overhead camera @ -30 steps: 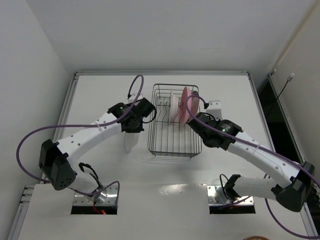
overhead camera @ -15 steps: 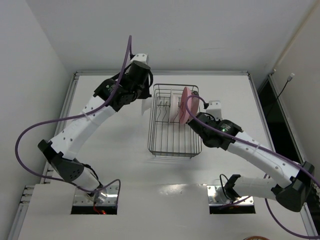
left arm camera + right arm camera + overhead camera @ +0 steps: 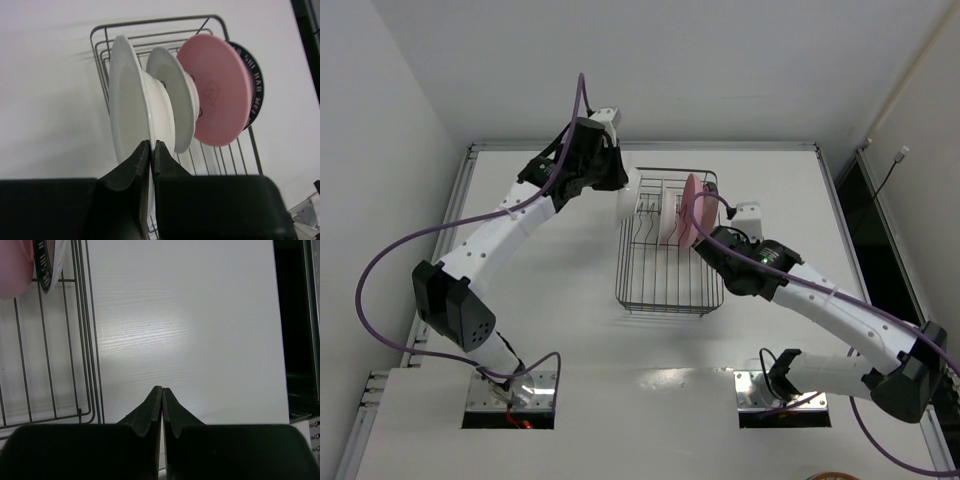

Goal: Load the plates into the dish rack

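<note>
Swinging up and across from beside the dish rack (image 3: 665, 290), the left claw (image 3: 620, 185) now hangs at the rack's far-left corner. The whitish plate (image 3: 630, 200) it carries sits just ahead of it, over the left rim wire. The right claw (image 3: 703, 238) has not shifted and rests just short of the pink plate (image 3: 692, 205).

From the left wrist, the left claw (image 3: 150, 150) is pinching the whitish plate (image 3: 130, 100) by its lower rim, on edge. Beyond and to the claw's right, a second whitish plate (image 3: 172, 95), the pink plate (image 3: 215, 90) and a patterned-rim plate (image 3: 255, 85) stand in the dish rack (image 3: 100, 50). Whether the held plate is over a slot I cannot tell. To seat it well, I judge it should stay upright and parallel to its neighbours, go down between two tines, and be let go only once it bears on the wires.

From the right wrist, the right claw (image 3: 161, 400) is pressed together on nothing above the white surface (image 3: 190, 330). The rack's wires (image 3: 85, 340) lie to its left.
</note>
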`<state>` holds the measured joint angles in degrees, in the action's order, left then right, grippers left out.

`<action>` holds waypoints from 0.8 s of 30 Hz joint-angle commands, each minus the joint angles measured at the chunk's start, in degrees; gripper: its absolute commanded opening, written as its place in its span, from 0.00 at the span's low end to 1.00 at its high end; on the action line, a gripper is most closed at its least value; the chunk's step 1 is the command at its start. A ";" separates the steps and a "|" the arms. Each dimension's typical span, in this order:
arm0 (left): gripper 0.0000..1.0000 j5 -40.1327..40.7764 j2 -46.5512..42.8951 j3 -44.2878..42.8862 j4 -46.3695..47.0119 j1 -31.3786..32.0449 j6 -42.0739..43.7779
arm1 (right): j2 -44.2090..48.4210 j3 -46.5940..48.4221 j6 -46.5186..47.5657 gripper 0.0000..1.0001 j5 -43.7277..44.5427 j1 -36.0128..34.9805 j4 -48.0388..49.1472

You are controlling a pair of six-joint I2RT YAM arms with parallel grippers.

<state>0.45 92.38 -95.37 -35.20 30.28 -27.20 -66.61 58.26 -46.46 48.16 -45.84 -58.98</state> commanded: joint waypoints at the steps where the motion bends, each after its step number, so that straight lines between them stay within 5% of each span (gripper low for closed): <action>1: 0.00 -7.30 -1.33 -1.66 13.05 -0.31 -1.97 | -0.80 -0.34 -0.21 0.00 1.23 0.32 0.89; 13: 0.00 -4.67 -2.38 -3.86 14.63 -0.31 -5.67 | -1.86 -0.87 -0.21 0.00 1.23 0.32 1.41; 24: 0.00 -4.14 -2.99 6.51 21.67 -0.31 -10.85 | -2.39 0.19 -0.21 0.00 1.23 0.32 1.41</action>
<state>-3.49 92.47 -88.60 -22.59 30.11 -35.31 -68.88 57.69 -46.46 48.16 -45.84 -58.50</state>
